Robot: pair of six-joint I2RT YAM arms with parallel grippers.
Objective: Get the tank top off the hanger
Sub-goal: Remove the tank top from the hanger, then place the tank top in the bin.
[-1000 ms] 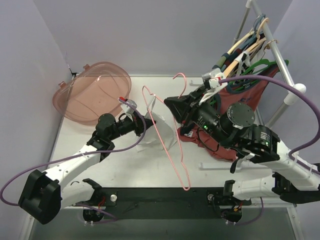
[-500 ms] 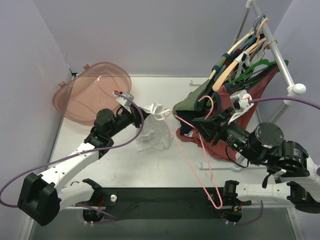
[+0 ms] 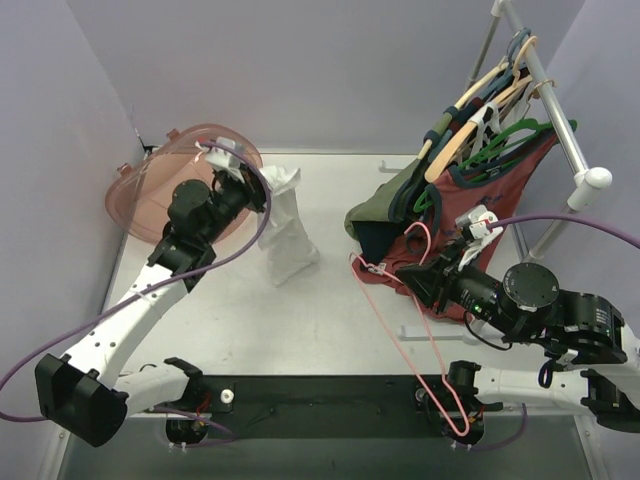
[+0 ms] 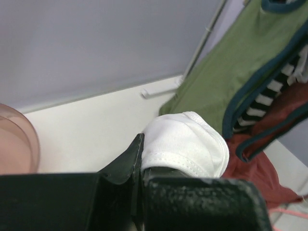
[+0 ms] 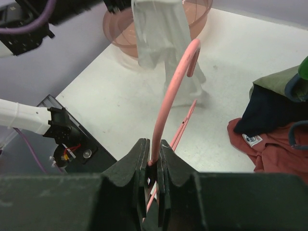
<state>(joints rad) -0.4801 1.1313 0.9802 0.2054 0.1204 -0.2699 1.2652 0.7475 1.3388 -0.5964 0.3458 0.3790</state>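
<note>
The white tank top (image 3: 285, 232) hangs free of the hanger from my left gripper (image 3: 262, 186), which is shut on its top edge beside the basin. Its lower end rests on the table. In the left wrist view a white fold (image 4: 190, 144) bulges out beside the closed left gripper (image 4: 141, 156). The pink hanger (image 3: 398, 345) is bare. My right gripper (image 3: 402, 272) is shut on its neck just below the hook, and the frame slants down toward the arm bases. The right wrist view shows the hanger's hook (image 5: 174, 89) rising from the right gripper (image 5: 153, 161), with the tank top (image 5: 159, 33) beyond.
A pink translucent basin (image 3: 160, 195) sits at the back left, right behind the left gripper. A clothes rack (image 3: 560, 110) at the back right carries several hangers with garments. Green, dark and red clothes (image 3: 385, 215) spill onto the table beneath it, close to the right gripper.
The left gripper shut on the tank top and carried it left and back to the basin, clear of the hanger. The right gripper drew the hanger down toward the near right.
</note>
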